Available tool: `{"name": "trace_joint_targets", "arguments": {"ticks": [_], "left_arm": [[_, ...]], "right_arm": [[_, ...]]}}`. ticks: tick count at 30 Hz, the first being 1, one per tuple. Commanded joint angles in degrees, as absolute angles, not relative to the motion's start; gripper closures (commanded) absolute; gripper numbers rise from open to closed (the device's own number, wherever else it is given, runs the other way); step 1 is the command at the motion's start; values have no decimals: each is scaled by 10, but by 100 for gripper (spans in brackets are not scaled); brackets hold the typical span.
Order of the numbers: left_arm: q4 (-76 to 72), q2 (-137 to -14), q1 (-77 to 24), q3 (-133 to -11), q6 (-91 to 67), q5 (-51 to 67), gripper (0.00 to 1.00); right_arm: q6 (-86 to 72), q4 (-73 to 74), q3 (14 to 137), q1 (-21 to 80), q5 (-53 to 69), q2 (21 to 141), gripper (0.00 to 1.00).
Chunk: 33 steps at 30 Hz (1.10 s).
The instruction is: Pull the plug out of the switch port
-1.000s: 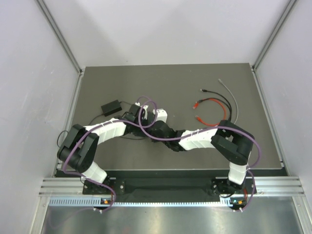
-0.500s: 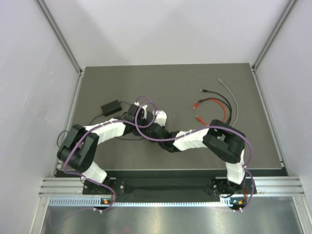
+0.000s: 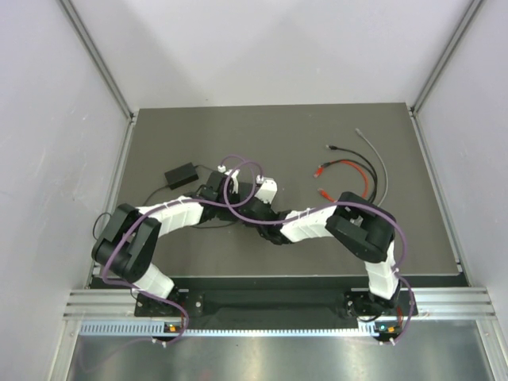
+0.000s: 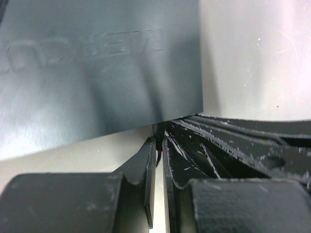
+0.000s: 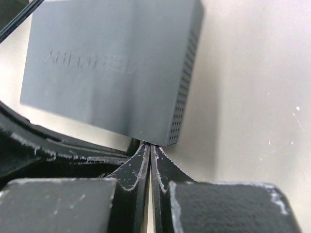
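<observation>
The switch (image 4: 97,63) is a flat dark grey box with raised lettering on top; it also shows in the right wrist view (image 5: 112,63) with a vented side. In the top view the two wrists hide it. My left gripper (image 4: 159,141) is shut on a thin dark plug (image 4: 158,130) at the switch's near edge. My right gripper (image 5: 148,145) is shut, its tips against the same edge near the vented corner, and nothing shows between them. The two grippers lie side by side near the table's middle (image 3: 242,202).
A small black adapter brick (image 3: 181,175) lies at the back left with a thin black lead. Loose red, black and grey cables (image 3: 349,171) lie at the back right. Purple arm cables (image 3: 238,186) loop over both wrists.
The right arm's elbow has swung left and its forearm has pushed further toward the switch. The left arm has barely moved. Both grippers stay together at the switch.
</observation>
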<state>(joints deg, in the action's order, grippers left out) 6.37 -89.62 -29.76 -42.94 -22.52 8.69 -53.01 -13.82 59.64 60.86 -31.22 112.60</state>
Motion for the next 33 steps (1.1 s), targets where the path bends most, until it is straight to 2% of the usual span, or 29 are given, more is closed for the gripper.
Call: {"name": "trace_joint_targets", "arguments": {"ticks": [1, 7, 8, 10, 11, 15, 16, 18, 23, 26, 28, 33], "left_arm": [[96, -900, -311, -406, -230, 142, 100], [91, -905, -311, -420, -228, 173, 100], [92, -904, -311, -424, -228, 185, 98], [97, -896, -310, -432, -229, 185, 89], [103, -890, -311, -433, -230, 179, 80], [120, -854, -311, -447, -237, 171, 64], [121, -841, -310, -450, -238, 171, 55], [134, -830, -311, -460, -242, 175, 45], [164, -775, -310, -488, -254, 139, 51], [179, -765, -309, -506, -269, 86, 65], [204, -784, -305, -525, -280, 76, 71], [227, -829, -293, -574, -308, 65, 70]], "right_arm": [[-550, -212, 593, 577, -292, 1120, 100], [-520, -228, 543, 571, -245, 1076, 100], [-523, -222, 534, 570, -239, 1068, 100], [-517, -225, 503, 568, -212, 1042, 100], [-500, -223, 493, 567, -208, 1031, 98], [-469, -193, 458, 561, -181, 977, 79], [-463, -193, 452, 557, -176, 968, 76], [-444, -175, 442, 552, -159, 947, 68], [-431, -205, 404, 531, -99, 909, 52], [-434, -246, 389, 528, -59, 910, 46], [-445, -282, 395, 528, -14, 937, 45], [-471, -357, 401, 532, 33, 994, 43]]}}
